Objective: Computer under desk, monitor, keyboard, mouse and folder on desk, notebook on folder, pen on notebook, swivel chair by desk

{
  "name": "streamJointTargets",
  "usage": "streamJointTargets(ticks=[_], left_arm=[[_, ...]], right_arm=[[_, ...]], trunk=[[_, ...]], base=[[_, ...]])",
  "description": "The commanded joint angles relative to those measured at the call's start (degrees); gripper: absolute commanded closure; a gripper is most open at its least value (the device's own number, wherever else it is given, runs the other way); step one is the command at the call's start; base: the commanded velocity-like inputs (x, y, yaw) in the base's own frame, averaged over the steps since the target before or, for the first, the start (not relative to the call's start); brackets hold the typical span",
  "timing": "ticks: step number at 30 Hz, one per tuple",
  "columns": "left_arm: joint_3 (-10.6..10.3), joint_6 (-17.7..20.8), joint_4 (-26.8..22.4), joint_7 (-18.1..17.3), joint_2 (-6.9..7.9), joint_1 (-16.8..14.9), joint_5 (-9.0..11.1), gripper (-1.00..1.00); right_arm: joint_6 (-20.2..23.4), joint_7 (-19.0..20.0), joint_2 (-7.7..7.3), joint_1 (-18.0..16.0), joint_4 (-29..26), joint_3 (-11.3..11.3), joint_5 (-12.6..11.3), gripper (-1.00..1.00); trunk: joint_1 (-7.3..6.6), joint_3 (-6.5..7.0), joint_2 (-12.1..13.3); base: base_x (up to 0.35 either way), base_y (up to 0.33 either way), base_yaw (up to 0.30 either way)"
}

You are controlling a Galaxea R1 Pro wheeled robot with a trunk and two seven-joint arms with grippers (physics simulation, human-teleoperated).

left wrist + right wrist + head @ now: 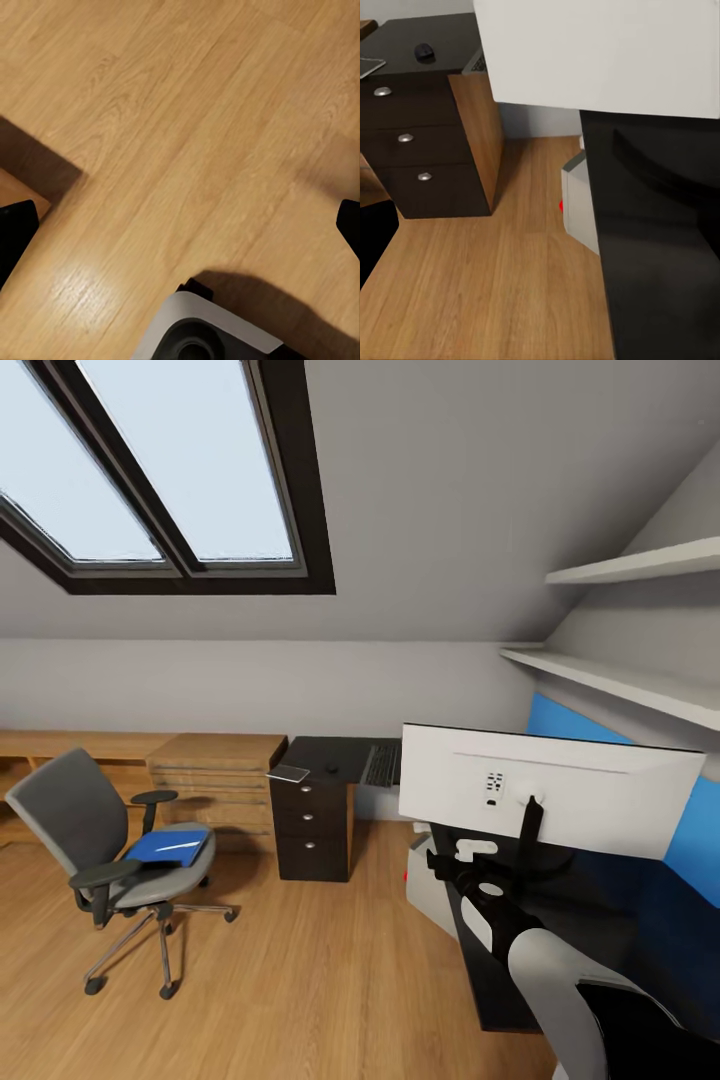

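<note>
While folder (168,847) lies on swivel chair (75,810) | monitor (550,790) on desk (320,752)

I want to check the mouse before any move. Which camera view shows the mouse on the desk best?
The right wrist view: the mouse shows as a clear dark rounded shape on the desk top, above the drawers. The head view shows it too, but far and tiny. The left wrist view looks down at the wooden floor.
</note>
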Motion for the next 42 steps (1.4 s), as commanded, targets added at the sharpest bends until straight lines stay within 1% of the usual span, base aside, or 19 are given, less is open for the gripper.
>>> streamJointTargets(ticks=[1, 10, 15, 18, 27, 30, 31, 35, 36, 39, 40, 42], left_arm=[[-0.5, -0.2, -0.1, 0.4, 0.07, 0.0, 0.4, -1.0], [-0.5, -0.2, -0.1, 0.4, 0.07, 0.0, 0.4, -1.0], [-0.5, -0.2, -0.1, 0.4, 0.07, 0.0, 0.4, -1.0], [-0.5, -0.2, -0.1, 0.4, 0.07, 0.0, 0.4, -1.0], [-0.5, -0.1, -0.1, 0.5, 0.0, 0.0, 0.4, -1.0], [-0.5, -0.1, -0.1, 0.5, -0.06, 0.0, 0.4, -1.0], [-0.5, -0.1, -0.1, 0.5, -0.08, 0.0, 0.4, -1.0], [-0.5, 0.2, -0.1, 0.5, -0.14, 0.0, 0.4, -1.0], [-0.5, 0.2, -0.1, 0.5, -0.22, 0.0, 0.4, -1.0], [-0.5, 0.3, -0.1, 0.5, -0.33, 0.0, 0.3, -1.0], [-0.5, 0.3, -0.1, 0.5, -0.39, 0.0, 0.3, -1.0], [-0.5, 0.3, -0.1, 0.5, -0.46, 0.0, 0.3, -1.0]], right_arm=[[-0.2, -0.1, 0.04, -0.1, 0.1, -0.4, 0.4, -1.0], [-0.2, -0.1, 0.05, -0.1, 0.0, -0.4, 0.4, -1.0], [-0.2, 0.1, 0.51, -0.1, 0.1, -0.4, 0.3, -1.0], [-0.1, -0.2, 1.27, -0.1, 0.0, -0.4, 0.4, -1.0], [0.1, -0.1, 1.28, -0.1, -0.1, -0.4, 0.1, -1.0], [3.6, -0.4, 1.47, -0.1, -1.4, -0.3, 0.1, -1.0], [7.9, -0.5, 1.5, -0.2, -3.8, -0.3, 0.1, -1.0], [15.9, -0.7, 1.62, -0.4, -9.3, -0.4, 0.0, -1.0], [20.3, -1.4, 1.86, -0.4, -12.5, -0.4, 0.0, -1.0], [26.2, -3.0, 2.57, -0.6, -17.1, -0.3, -0.1, -1.0], [29.4, -4.5, 2.99, -1.2, -19.6, -0.3, -0.1, -1.0], [31.9, -6.2, 3.3, -2.6, -21.5, -0.3, -0.3, -1.0]], trunk=[[-0.2, 0.09, 0.3], [-2.17, 1.71, 3.9], [-2.17, 1.71, 3.9], [-2.17, 1.71, 3.9], [-2.17, 1.71, 3.9], [-2.17, 1.71, 3.9], [-2.17, 1.71, 3.9], [-2.17, 1.71, 3.9], [-2.17, 1.71, 3.9], [-2.17, 1.71, 3.9], [-2.17, 1.71, 3.9], [-2.17, 1.71, 3.9]], base=[[0.0, 0.0, 0.0], [0.0, 0.0, 0.0], [0.0, 0.0, 0.0], [0.0, 0.0, 0.0], [0.0, 0.0, 0.0], [0.0, 0.0, 0.0], [0.0, 0.0, 0.0], [0.0, 0.0, 0.0], [0.0, 0.0, 0.0], [0.0, 0.0, 0.0], [0.0, 0.0, 0.0], [0.0, 0.0, 0.0]])
